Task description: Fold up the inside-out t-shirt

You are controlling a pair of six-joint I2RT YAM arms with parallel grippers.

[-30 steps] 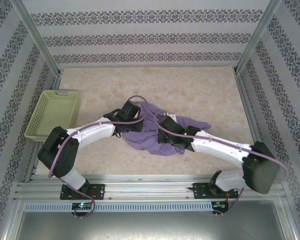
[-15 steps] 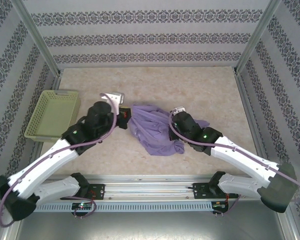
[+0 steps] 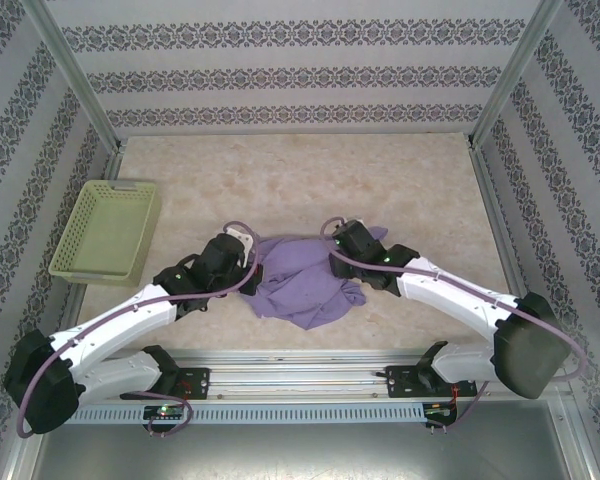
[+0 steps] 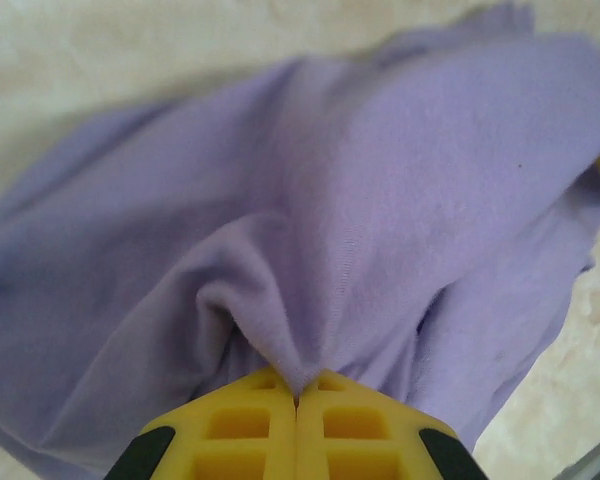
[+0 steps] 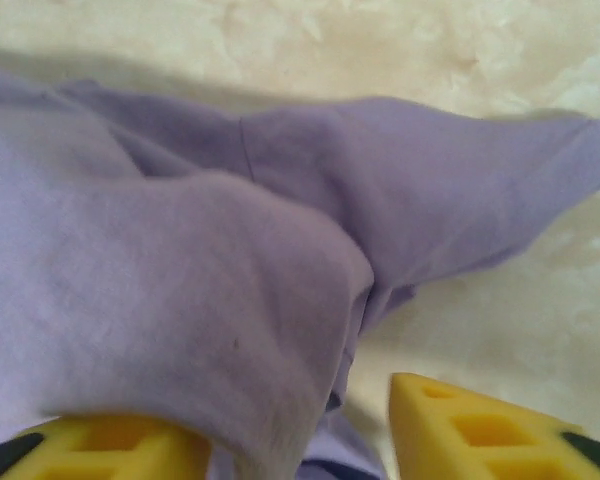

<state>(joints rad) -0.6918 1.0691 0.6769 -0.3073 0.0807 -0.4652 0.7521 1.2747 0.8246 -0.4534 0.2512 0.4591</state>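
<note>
The inside-out t-shirt (image 3: 302, 285) lies bunched in a lavender heap on the table, between the two arms. My left gripper (image 3: 248, 262) sits at the heap's left edge. In the left wrist view it (image 4: 298, 392) is shut on a pinched ridge of the t-shirt (image 4: 380, 180), which spreads away from the yellow fingertips. My right gripper (image 3: 346, 252) is at the heap's upper right. In the right wrist view it (image 5: 290, 435) stands open, and a fold of the t-shirt (image 5: 180, 270) drapes over its left finger (image 5: 110, 445), while the right finger (image 5: 470, 425) is over bare table.
A yellow-green basket (image 3: 105, 228) stands at the table's left edge. The beige marbled table (image 3: 310, 170) stretches back to patterned walls. Metal frame posts (image 3: 75, 75) rise at the back corners, and a rail (image 3: 300, 380) runs along the near edge.
The right jaws have opened and let go of the cloth. The left gripper, still pinching the shirt, has moved nearer and higher. The heap now lies flatter and closer to the arms.
</note>
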